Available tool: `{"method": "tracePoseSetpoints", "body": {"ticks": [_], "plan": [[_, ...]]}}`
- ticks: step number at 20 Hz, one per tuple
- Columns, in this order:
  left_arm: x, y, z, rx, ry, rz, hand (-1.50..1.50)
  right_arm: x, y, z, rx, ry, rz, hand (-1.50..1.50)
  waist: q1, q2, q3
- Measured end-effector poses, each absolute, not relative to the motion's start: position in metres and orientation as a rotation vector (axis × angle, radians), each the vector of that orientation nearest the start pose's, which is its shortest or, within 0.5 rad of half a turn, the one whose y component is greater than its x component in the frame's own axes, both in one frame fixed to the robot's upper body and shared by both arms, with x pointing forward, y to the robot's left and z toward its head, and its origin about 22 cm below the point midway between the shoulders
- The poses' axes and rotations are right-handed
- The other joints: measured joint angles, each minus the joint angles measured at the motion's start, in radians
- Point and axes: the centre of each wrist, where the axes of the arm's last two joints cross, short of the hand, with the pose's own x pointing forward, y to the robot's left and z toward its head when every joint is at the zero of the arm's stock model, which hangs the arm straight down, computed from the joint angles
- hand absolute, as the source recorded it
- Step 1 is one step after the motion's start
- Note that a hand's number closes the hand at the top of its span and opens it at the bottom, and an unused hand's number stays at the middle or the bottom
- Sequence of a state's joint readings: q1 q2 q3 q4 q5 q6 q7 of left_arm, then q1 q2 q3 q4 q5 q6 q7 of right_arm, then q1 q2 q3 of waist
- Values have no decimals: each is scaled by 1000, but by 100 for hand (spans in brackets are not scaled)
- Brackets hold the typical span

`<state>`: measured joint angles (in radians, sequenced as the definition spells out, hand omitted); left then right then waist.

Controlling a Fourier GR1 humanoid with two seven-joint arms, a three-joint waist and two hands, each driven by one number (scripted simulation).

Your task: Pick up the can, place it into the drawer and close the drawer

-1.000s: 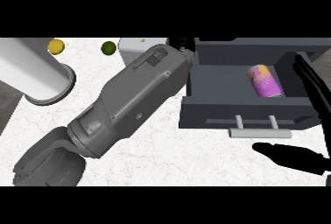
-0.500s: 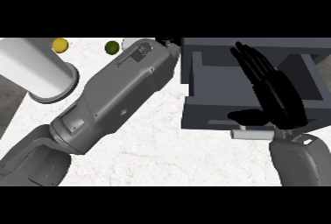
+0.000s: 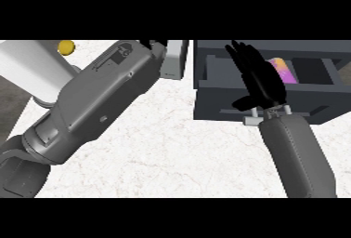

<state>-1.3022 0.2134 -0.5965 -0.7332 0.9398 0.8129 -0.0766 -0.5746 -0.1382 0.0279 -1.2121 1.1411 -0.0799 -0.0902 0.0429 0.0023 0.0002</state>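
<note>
The right hand's (image 3: 264, 83) fingers (image 3: 248, 60) are straight and pressed together, laid over the front of the open drawer (image 3: 212, 100) above its handle (image 3: 255, 119) — holding nothing. The can (image 3: 286, 69), pink and purple, already lies inside the drawer, half hidden behind that hand. So the closing step looks to be in hand; next, a steady push on the drawer front. The left hand's (image 3: 152, 45) fingers are hardly in view — I cannot tell their state. No writing is legible anywhere on the tabletop (image 3: 171, 153).
</note>
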Motion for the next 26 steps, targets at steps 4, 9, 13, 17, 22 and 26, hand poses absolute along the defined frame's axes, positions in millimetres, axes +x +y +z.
{"method": "tracePoseSetpoints", "body": {"ticks": [4, 9, 13, 17, 22, 26], "plan": [[424, 66, 204, 49, -1702, 175, -150, 385, -194, 64, -1064, -1682, 1148, -150, -1, -2, -3], [422, 78, 209, 62, -1704, 173, -150, 403, -193, 53, -1168, -1674, 1164, -150, 1, -9, -13], [417, 86, 212, 53, -1704, 168, -150, 414, -198, 49, -1228, -1683, 1146, -150, 13, -11, -17], [413, 92, 210, 48, -1712, 169, -150, 424, -200, 49, -1276, -1681, 1124, -150, 19, -7, -17], [409, 101, 213, 40, -1712, 168, -150, 436, -205, 55, -1314, -1678, 1084, -150, 32, 6, -9], [407, 108, 216, 42, -1715, 161, -150, 445, -203, 63, -1339, -1674, 1046, -150, 39, 17, -2]]}}
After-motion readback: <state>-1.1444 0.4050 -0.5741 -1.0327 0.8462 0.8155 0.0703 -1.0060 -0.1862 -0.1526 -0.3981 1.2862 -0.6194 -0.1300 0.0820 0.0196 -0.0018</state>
